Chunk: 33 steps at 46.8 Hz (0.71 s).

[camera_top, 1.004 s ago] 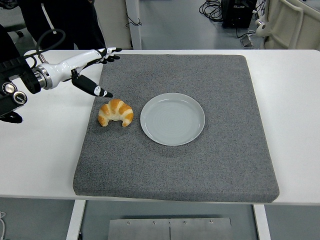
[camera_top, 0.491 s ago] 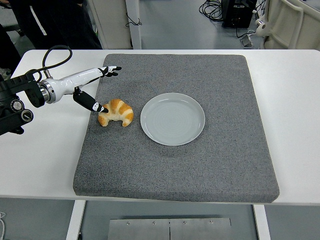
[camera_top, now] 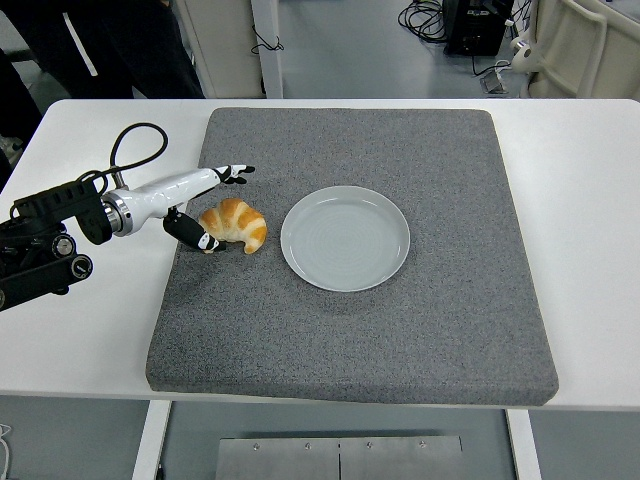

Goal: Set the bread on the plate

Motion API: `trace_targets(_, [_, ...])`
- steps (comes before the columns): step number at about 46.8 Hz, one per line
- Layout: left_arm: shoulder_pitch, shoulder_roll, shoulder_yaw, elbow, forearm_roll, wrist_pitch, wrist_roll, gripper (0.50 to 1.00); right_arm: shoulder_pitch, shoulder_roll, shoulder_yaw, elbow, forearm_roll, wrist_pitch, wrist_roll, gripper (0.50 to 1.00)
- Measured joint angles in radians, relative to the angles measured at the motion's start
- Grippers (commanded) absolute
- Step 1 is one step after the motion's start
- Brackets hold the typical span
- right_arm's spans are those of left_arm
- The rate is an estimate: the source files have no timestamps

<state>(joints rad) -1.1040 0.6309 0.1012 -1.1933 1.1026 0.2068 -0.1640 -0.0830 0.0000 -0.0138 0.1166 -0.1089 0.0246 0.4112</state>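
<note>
White flat surface (camera_top: 590, 200) fills most of frame, near edge along bottom. Large square grey foam-like mat (camera_top: 400, 340) sits on it, centre of frame. Round pale grey-white ceramic plate (camera_top: 345, 237) lies on mat, centre, slightly upper, nothing on it. Golden-brown curved croissant bread (camera_top: 234, 223) lies on mat just left of plate, not touching it, close to mat's left edge. Left arm, black with white forearm shell, enters from left edge at mid-height, black cable looped above it. Left robot hand (camera_top: 212, 205) at croissant's left end: fingers (camera_top: 236, 173) spread apart, stretched toward upper right just above croissant; thumb (camera_top: 194, 233) low against croissant's lower left side, seems to touch it. Hand straddles croissant's left end, not closed around it. Right arm not in frame. Person in dark clothes at upper left of frame, behind surface. Black cables on floor at upper right.
</note>
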Motion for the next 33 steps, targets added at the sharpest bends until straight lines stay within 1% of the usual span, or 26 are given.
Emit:
trace_targets(2, [0.0,-0.006,0.005,0.0,0.0,0.012,0.001,0.904,0.0,0.0,0.0,0.0,0.0,0.0,0.0,1.0])
trace_targets(5, [0.001,-0.012,0.006,0.001,-0.001,0.019,0.002,0.881,0.0,0.0,0.0,0.0,0.0,0.0,0.0,1.0])
trace_targets(9, [0.002,-0.014,0.006,0.004,-0.001,0.02,0.009,0.846,0.0,0.0,0.0,0.0,0.0,0.0,0.0,1.0])
trace_targets(13, [0.001,-0.015,0.007,0.006,0.0,0.02,0.012,0.84,0.0,0.0,0.0,0.0,0.0,0.0,0.0,1.0])
trace_targets(16, [0.001,-0.019,0.008,0.009,0.001,0.02,0.012,0.827,0.0,0.0,0.0,0.0,0.0,0.0,0.0,1.0])
trace_targets(22, [0.001,-0.04,0.008,0.032,0.002,0.02,0.011,0.784,0.0,0.0,0.0,0.0,0.0,0.0,0.0,1.0])
trace_targets(30, [0.004,-0.054,0.013,0.045,0.012,0.02,0.011,0.778,0.0,0.0,0.0,0.0,0.0,0.0,0.0,1.0])
trace_targets(33, [0.004,-0.057,0.018,0.048,0.029,0.02,0.011,0.757,0.0,0.0,0.0,0.0,0.0,0.0,0.0,1.0])
